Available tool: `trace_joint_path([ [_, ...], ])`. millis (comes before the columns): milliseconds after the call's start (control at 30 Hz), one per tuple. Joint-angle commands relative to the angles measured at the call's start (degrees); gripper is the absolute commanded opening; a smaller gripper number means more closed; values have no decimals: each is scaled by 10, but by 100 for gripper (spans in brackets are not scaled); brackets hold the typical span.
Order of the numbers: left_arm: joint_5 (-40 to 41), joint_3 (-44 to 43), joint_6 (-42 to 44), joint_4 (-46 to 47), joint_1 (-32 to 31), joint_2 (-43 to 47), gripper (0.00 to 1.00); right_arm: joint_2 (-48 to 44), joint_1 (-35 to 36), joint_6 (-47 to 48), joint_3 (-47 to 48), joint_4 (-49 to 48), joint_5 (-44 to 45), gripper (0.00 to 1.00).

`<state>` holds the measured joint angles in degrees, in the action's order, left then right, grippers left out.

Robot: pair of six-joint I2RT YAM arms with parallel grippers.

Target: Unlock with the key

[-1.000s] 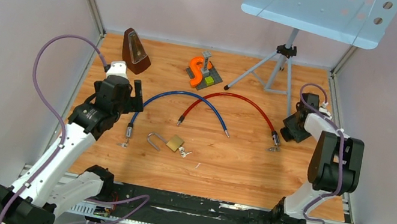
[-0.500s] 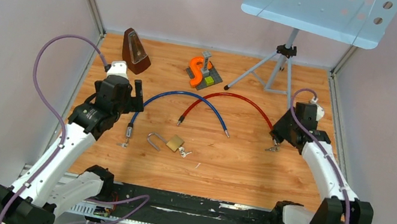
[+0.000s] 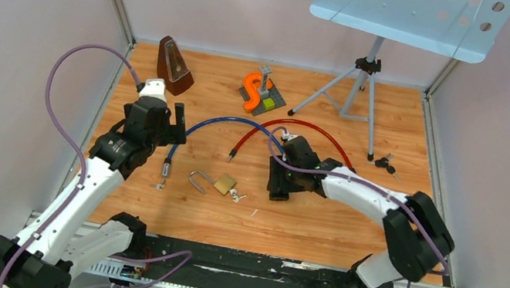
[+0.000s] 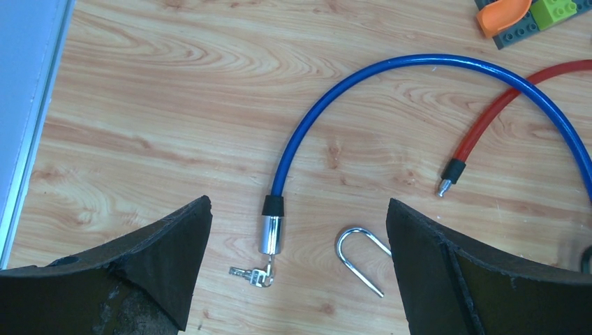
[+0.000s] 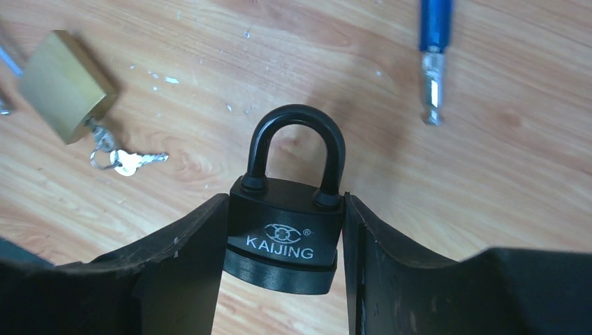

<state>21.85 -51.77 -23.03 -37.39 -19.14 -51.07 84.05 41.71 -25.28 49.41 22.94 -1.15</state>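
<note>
Bare bench [image 3: 284, 231] runs along the front edge, so there's room there. Right fingers [image 5: 199, 244] are clamped on a black KAIJING padlock [image 5: 283, 241], shackle seated, just beside the brass padlock [image 3: 225, 183] with its keys [image 5: 129, 160] attached. Left fingers [image 4: 171, 255] gape wide above the blue cable lock [image 4: 287, 150]'s keyed end. Further back near the right edge, a loose key bunch [image 3: 384, 164] lies by the music stand tripod [image 3: 358, 91].

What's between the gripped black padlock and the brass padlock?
In the right wrist view, only the small keys ringed to the brass padlock lie there; the rest, up to the black padlock, is bare table.
</note>
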Motion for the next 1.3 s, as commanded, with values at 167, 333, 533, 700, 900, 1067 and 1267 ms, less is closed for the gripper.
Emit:
trace_joint_path([
  [167,-1,12,9,33,-2,19,100,155,43,20,139,-30,39,17],
  [333,1,12,10,33,-2,16,100,168,49,19,169,18,57,48],
  [533,3,12,12,33,-2,12,100,121,35,39,196,77,90,67],
  [700,7,12,14,33,-2,12,100,33,-50,60,190,108,125,67],
  [900,7,12,15,33,-2,12,100,-76,-265,13,129,86,166,55],
  [1067,6,13,15,33,-2,10,100,-118,-423,-41,86,23,163,49],
  [1267,6,12,16,34,-2,8,100,-14,-523,-38,123,-6,108,52],
])
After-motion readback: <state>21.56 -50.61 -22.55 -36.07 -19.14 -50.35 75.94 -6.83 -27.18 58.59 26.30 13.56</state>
